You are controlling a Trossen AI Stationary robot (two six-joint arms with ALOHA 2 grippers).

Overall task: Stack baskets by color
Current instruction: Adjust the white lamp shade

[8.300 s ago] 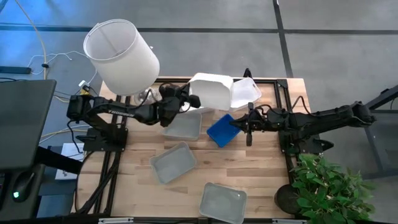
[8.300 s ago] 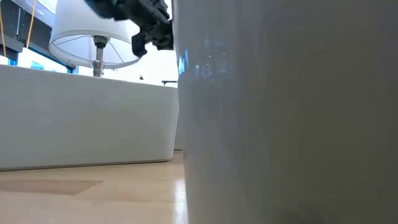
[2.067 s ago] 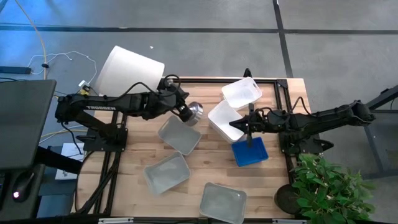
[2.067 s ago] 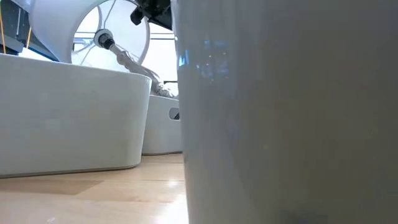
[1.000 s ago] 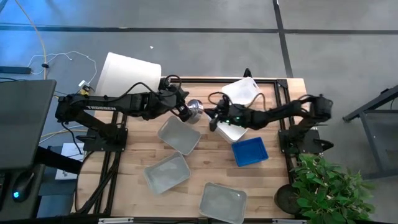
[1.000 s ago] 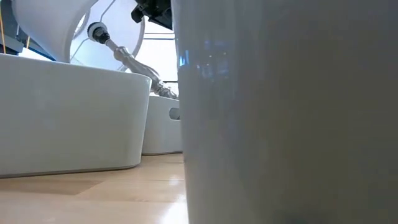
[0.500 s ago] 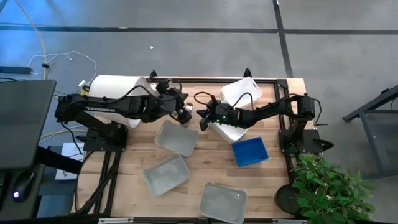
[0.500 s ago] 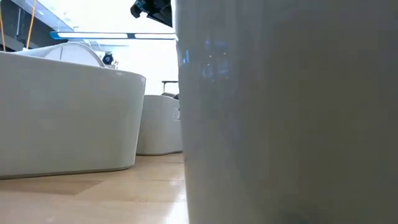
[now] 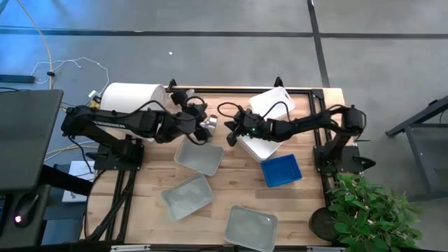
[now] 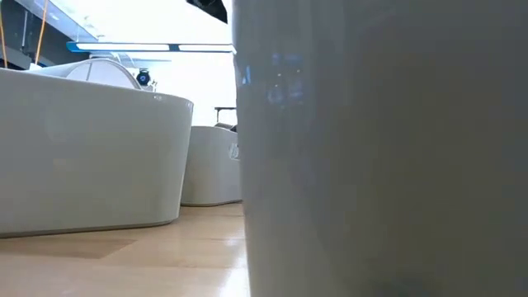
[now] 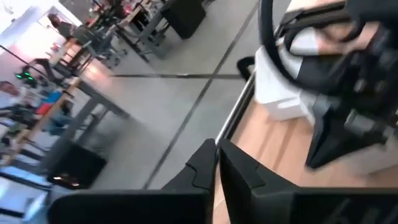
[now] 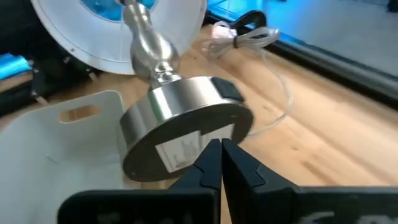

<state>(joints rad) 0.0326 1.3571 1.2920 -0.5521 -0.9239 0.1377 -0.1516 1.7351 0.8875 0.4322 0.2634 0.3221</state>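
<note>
Two white baskets sit at the far right, one (image 9: 271, 103) behind the other (image 9: 260, 147). A blue basket (image 9: 281, 170) lies flat in front of them. Three pale grey baskets (image 9: 199, 155) (image 9: 185, 196) (image 9: 250, 227) rest on the wood. A lamp lies on its side, its white shade (image 9: 133, 99) at the far left and its metal base (image 9: 208, 125) mid-table. My left gripper (image 9: 198, 126) is shut above the base, and the left wrist view shows nothing between its fingers (image 11: 211, 163). My right gripper (image 9: 229, 136) is shut, pointing at the base (image 12: 186, 134). My right gripper's shut fingertips (image 12: 214, 155) stand level against the lower rim of the lamp's round metal base (image 12: 205, 140), coming from the table's right. Whether they touch it I cannot tell. My left gripper is well above the lamp's stem, clear of it.
A white cord (image 12: 249, 37) trails over the far edge of the table. In the low view, a basket wall (image 10: 379, 148) right at the lens blocks most of the picture. A potted plant (image 9: 371, 210) stands off the near right corner. A dark monitor (image 9: 24, 136) is at the left.
The lamp has tipped over. Its shade dropped from a raised tilt and now lies on its side at the far left, while the base stayed mid-table. My right gripper has reached a little toward the table's left, closer to the base. My left wrist has rolled.
</note>
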